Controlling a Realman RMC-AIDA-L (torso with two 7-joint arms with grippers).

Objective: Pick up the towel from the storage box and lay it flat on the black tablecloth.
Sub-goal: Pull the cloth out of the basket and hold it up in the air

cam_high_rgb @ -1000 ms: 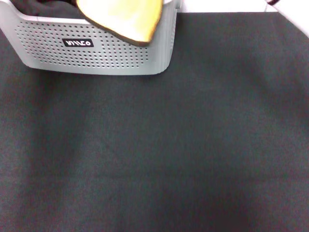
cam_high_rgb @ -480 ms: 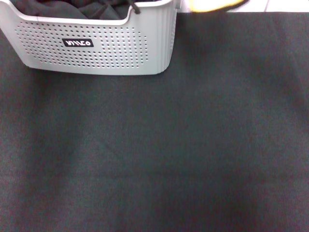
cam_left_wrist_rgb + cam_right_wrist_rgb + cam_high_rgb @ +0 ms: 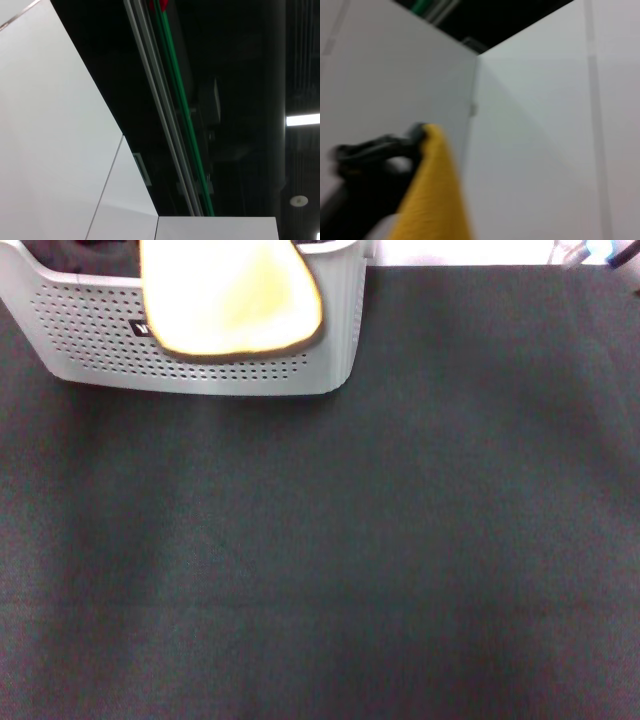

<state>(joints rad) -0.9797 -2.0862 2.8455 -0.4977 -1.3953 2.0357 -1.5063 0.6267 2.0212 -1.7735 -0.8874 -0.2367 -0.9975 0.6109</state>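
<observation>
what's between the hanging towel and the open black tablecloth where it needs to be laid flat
Nothing visible. The towel hangs in front of the storage box, and the black tablecloth nearer the robot shows no objects on it. In the right wrist view a dark gripper finger sits against the towel's edge.

Obstacle: the storage box (image 3: 330, 330), behind the towel (image 3: 228, 300).
Free room: the black tablecloth (image 3: 400, 540), unobstructed elsewhere.

White wall panels (image 3: 50, 150), dark ceiling, green rail (image 3: 182, 110), strip light (image 3: 302, 120).
</observation>
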